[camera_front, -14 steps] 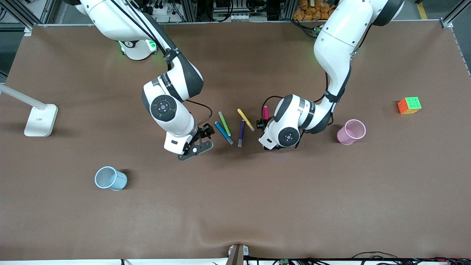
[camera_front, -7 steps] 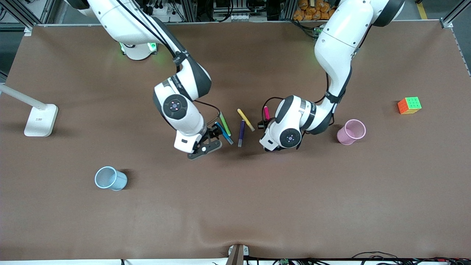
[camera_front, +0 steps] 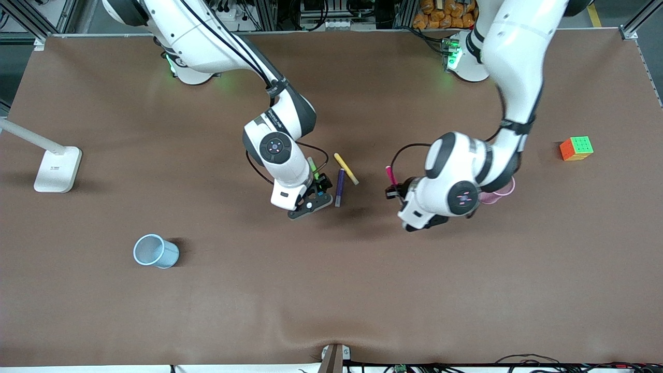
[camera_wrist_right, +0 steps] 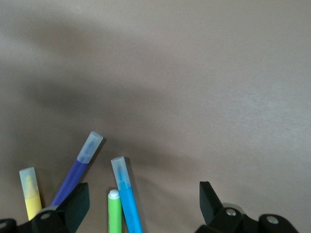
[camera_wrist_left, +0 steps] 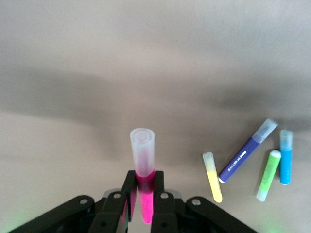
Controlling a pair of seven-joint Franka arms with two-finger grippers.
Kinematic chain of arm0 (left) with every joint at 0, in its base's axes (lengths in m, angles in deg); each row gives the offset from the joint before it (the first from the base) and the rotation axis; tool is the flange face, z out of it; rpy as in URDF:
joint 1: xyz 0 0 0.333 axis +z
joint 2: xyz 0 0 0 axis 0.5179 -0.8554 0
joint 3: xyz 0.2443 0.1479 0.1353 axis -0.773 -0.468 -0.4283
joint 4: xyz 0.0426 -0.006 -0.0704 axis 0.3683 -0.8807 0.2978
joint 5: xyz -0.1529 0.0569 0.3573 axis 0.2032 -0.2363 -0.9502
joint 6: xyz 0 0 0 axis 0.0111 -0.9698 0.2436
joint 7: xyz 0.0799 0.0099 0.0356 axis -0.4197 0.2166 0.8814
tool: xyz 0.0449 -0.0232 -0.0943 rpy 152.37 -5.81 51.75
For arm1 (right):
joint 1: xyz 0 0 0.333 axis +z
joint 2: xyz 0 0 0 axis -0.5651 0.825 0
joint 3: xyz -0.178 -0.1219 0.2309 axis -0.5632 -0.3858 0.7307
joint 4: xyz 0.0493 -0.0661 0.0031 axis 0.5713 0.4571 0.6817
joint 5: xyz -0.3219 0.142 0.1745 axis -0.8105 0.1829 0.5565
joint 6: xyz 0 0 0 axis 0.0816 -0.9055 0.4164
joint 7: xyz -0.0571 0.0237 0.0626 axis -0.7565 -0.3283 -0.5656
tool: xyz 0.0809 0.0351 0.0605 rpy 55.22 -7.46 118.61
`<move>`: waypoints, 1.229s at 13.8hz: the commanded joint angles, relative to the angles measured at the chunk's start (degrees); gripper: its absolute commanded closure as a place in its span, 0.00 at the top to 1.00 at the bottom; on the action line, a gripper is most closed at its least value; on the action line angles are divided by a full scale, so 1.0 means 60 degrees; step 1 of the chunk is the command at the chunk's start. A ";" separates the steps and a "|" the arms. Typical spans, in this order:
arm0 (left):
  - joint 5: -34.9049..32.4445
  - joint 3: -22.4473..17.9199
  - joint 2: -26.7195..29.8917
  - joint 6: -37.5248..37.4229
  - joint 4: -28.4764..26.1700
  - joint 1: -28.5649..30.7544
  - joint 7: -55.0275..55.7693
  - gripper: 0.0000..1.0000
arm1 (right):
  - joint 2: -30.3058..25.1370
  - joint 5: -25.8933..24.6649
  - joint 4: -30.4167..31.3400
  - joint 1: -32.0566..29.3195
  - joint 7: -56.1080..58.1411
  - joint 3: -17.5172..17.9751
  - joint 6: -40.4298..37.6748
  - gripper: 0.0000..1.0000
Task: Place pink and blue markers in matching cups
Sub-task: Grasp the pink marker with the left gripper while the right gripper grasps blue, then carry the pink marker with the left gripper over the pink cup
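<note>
left gripper (camera_wrist_left: 142, 204): clamped on pink marker (camera_wrist_left: 143, 170), lifted over bare table (camera_front: 466, 290), pale cap pointing away from fingers
right gripper (camera_wrist_right: 143, 204): open wide, straddling blue marker (camera_wrist_right: 125, 194) (flat, cap end pointing outward)

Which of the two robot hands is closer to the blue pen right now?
Right. The right gripper is open, fingers either side of the blue marker; the left gripper, holding the pink marker, is still well short of the pink cup.

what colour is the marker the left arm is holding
Magenta-pink marker with a pale cap, clearest in the left wrist view.

pink marker (camera_wrist_left: 144, 167) held aloft | blue marker (camera_wrist_right: 126, 194) flat on table
</note>
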 commanded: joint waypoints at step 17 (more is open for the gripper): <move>-0.2471 0.0006 0.3536 -0.1004 -0.0363 0.2009 -0.1029 0.00 | 0.1004 -0.1327 -0.0080 0.0519 -0.1019 -0.0148 0.1304 0.65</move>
